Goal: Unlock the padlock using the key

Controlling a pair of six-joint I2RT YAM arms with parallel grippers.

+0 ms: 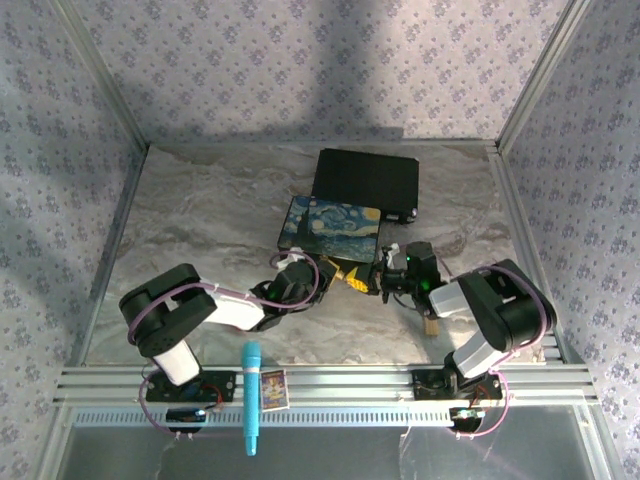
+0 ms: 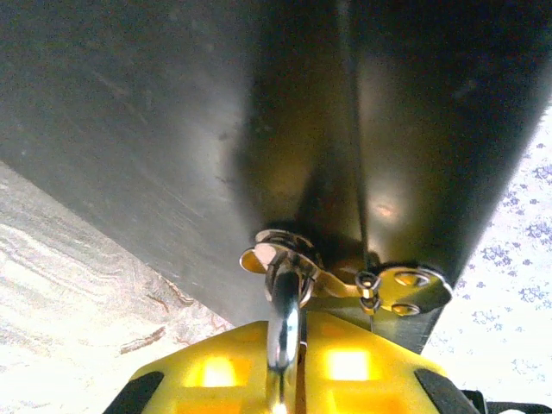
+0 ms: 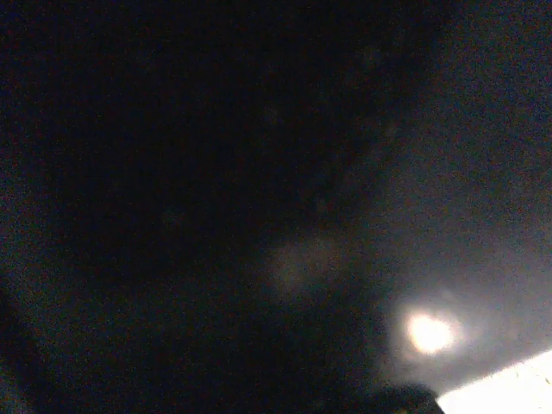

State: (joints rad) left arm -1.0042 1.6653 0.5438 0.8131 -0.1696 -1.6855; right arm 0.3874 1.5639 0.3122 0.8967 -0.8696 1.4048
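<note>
Left claw [image 2: 297, 384]: is clamping its yellow fingers [image 2: 216, 371] nearly together on the padlock, pointing right along the near side of the painted box.
Right claw [image 1: 390, 278]: is sitting fully closed, just right of the left claw and facing it; what, if anything, it is pinching I cannot tell, as its own camera is giving a dark blur.
Tabletop [image 1: 200, 220]: is spreading grey and marbled under everything, with patterned walls standing around it.
Black case [image 1: 365, 180]: is lying flat at the far centre, its near edge touching or overlapping the painted box.
Painted box [image 1: 332, 225]: is lying just near of the black case, starry-night lid facing up, between the case and both claws.
Teal marker [image 1: 251, 395]: is lying on the metal rail at the near edge, between the two arm bases, pointing near to far.
Small card [image 1: 273, 388]: is lying on the same rail, just right of the marker.
Pale block [image 1: 432, 325]: is resting on the tabletop beside the right arm's wrist.
Brass hasp [image 2: 345, 280]: is sticking out from the box's dark side wall.
Padlock [image 2: 285, 332]: is hanging by its silver shackle through the hasp's ring; the shackle is rising out of the seam between the yellow fingers, and the body is hiding behind them.
</note>
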